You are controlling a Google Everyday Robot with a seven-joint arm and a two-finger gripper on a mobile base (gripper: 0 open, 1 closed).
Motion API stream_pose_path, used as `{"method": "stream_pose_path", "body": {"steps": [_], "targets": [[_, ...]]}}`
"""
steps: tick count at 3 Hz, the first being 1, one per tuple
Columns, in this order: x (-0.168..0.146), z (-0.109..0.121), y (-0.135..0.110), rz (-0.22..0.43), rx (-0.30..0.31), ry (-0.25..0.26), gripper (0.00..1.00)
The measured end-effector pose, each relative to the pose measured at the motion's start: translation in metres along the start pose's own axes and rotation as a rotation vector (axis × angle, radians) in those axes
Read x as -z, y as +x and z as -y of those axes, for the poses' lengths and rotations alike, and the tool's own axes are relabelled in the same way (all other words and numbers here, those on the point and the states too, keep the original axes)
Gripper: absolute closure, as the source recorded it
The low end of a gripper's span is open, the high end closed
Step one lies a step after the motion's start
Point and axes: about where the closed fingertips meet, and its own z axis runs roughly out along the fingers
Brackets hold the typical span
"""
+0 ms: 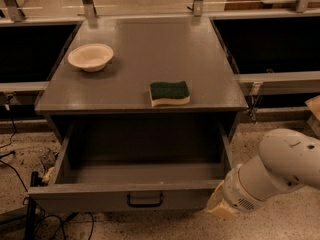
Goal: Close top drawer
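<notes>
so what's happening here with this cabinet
A robot arm is at a grey cabinet. Its top drawer stands pulled wide open. The gripper sits low by the drawer front's right end, right of the black handle. A bowl and a sponge rest on top.
</notes>
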Motion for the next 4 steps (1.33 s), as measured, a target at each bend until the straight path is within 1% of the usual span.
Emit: {"method": "stream_pose_path", "body": {"steps": [1, 4], "targets": [[-0.0008, 0.0011, -0.0011, 0.002, 0.001, 0.000, 0.85], [-0.0008, 0.0011, -0.0012, 0.002, 0.001, 0.000, 0.15]]}}
